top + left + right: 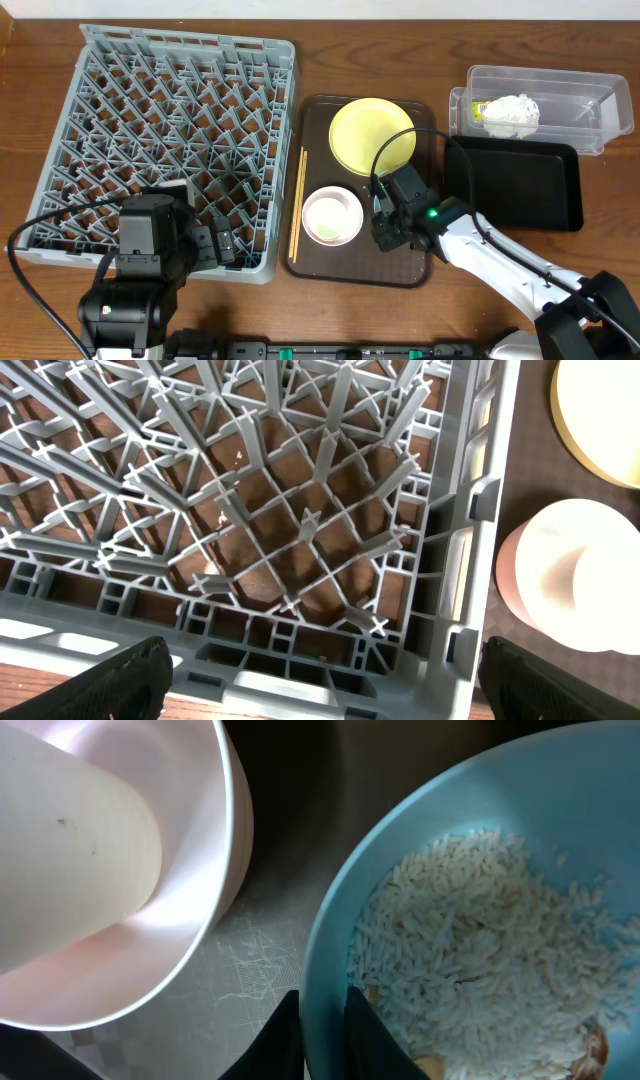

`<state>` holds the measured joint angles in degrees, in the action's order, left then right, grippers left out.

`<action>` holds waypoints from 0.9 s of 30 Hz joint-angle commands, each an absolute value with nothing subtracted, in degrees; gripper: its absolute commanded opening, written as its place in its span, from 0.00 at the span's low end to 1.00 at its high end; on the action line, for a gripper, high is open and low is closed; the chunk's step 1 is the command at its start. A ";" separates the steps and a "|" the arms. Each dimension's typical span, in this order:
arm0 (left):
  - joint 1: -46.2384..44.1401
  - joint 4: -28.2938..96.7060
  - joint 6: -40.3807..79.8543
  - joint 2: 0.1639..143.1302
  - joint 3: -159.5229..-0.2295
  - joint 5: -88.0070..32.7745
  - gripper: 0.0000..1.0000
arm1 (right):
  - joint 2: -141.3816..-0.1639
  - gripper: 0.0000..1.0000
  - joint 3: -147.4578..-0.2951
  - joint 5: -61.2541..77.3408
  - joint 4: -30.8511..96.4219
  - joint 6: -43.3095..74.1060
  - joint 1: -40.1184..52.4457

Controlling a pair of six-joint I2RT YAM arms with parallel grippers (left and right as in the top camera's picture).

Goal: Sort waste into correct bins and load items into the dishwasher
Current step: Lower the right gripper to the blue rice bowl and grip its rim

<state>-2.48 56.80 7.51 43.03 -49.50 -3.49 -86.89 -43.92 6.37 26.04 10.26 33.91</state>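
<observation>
Right, tabletop from big to small. Grey dish rack fills the left side. Brown serving tray sits in the middle, black tray right of it, and clear tub behind that.

Left arm hangs over the rack's near right corner. Left tool faces down at the lattice, spread fully wide and holding nothing.

Right arm reaches diagonally from the near right onto the brown tray. Right tool is nearly closed, its fingers either side of the light-blue bowl rim. It looks pinched, but the close view is tight.

Plate is at the far end of the brown tray. White-pinkish bowl sits just beside the blue one. Chopsticks lie along the tray's left edge. Napkin is in the tub. Rice is in the blue bowl.
</observation>
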 commanded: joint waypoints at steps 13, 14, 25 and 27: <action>-2.70 56.99 7.79 43.09 -50.59 -3.40 0.98 | -87.44 0.01 -41.78 5.82 25.10 11.88 34.59; -2.70 56.99 7.79 43.09 -50.59 -3.40 0.98 | -87.44 0.01 -41.78 5.82 25.08 12.27 34.59; -2.70 56.99 7.79 43.09 -50.59 -3.40 0.98 | -85.38 0.01 -47.90 8.36 32.77 15.35 34.54; -2.70 56.99 7.79 43.09 -50.59 -3.40 0.98 | -85.36 0.01 -49.32 8.36 33.93 16.27 34.28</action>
